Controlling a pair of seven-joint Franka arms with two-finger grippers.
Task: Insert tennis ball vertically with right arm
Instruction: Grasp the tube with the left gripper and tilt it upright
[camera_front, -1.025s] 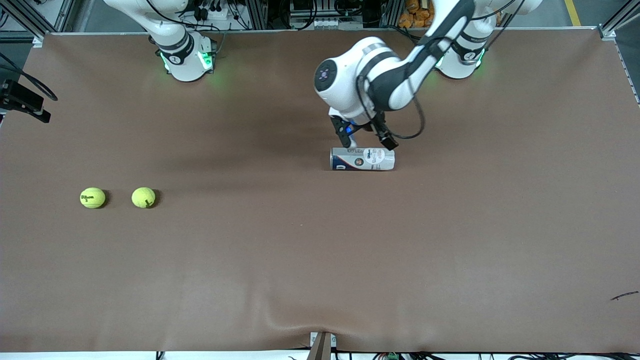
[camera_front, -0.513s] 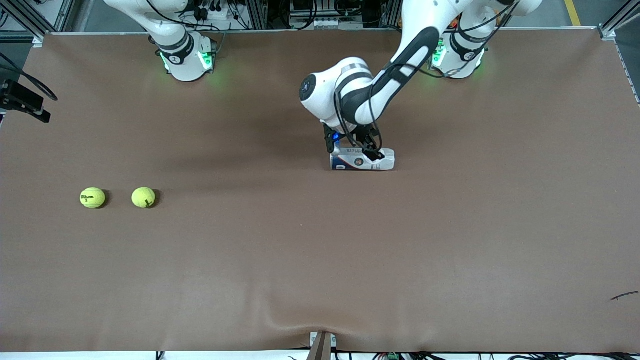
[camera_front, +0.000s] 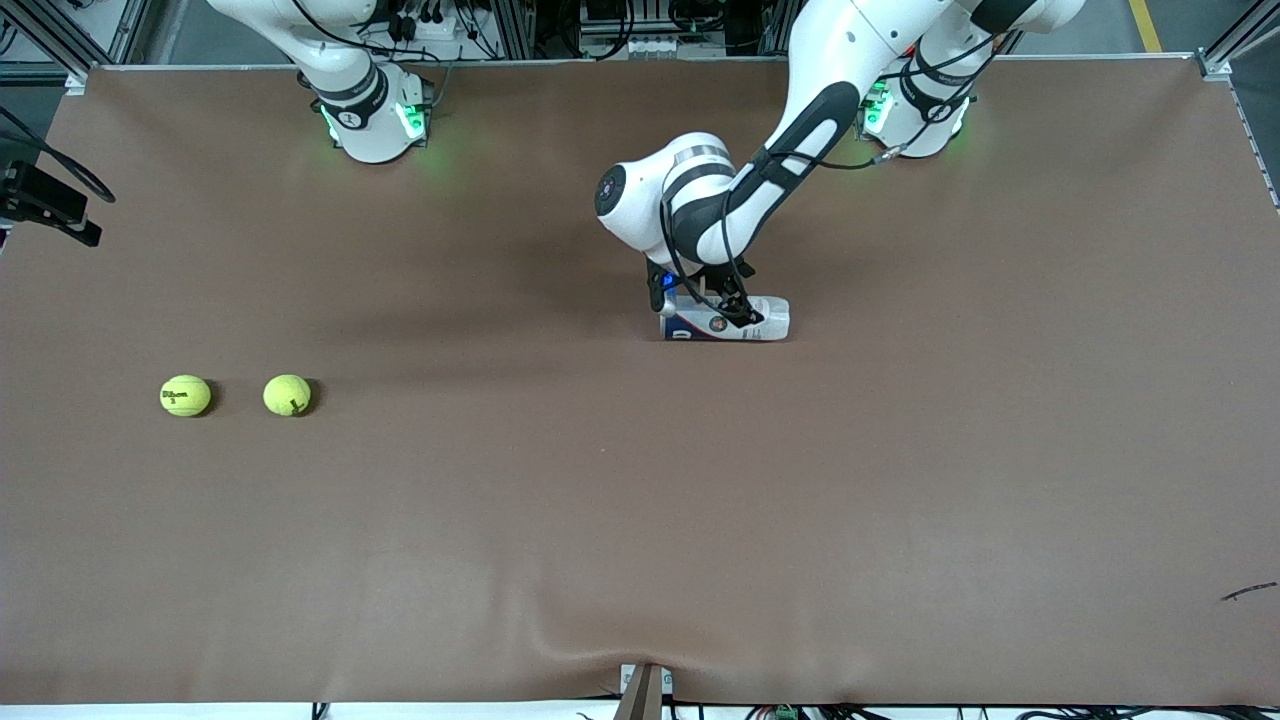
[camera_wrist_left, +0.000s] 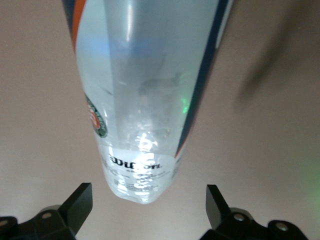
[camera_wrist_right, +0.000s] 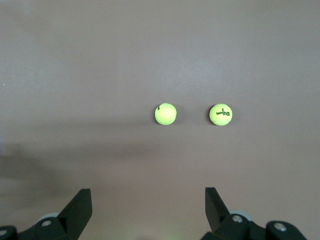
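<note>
Two balls: a pair of fuzzy yellow-green tennis balls is lying side by side toward the right arm's end of the table — the printed tennis ball (camera_front: 186, 395) closer to that end's edge, the plainer tennis ball (camera_front: 287, 394) just beside it, the two not touching.
Ball height: both are sitting on the brown table cover (camera_front: 640, 520), roughly midway between the base edge and the front-camera edge.
Tube: a clear plastic tennis-ball tube with blue, orange and white print (camera_front: 724, 318) is lying on its side near the middle of the table, closer to the base edge than the balls and well apart from them.
Left gripper: the black two-finger left gripper (camera_front: 703, 297) is hanging low right over the tube; in the left wrist view its fingers (camera_wrist_left: 77, 202) are standing wide apart on either side of the tube's end (camera_wrist_left: 142, 100), not pressing on it and holding nothing.
Left arm: the white jointed left arm (camera_front: 800, 130) is reaching from its base at the base edge down to the tube.
Right gripper: at the left edge of the front view; in the right wrist view the right gripper (camera_wrist_right: 148, 210) is hanging high over the table with fingers spread wide and nothing between them, both balls showing well below it.
Right arm: the white jointed right arm (camera_front: 345, 85) is waiting — its base section is showing at the base edge, its gripper end at the left edge of the front view.
</note>
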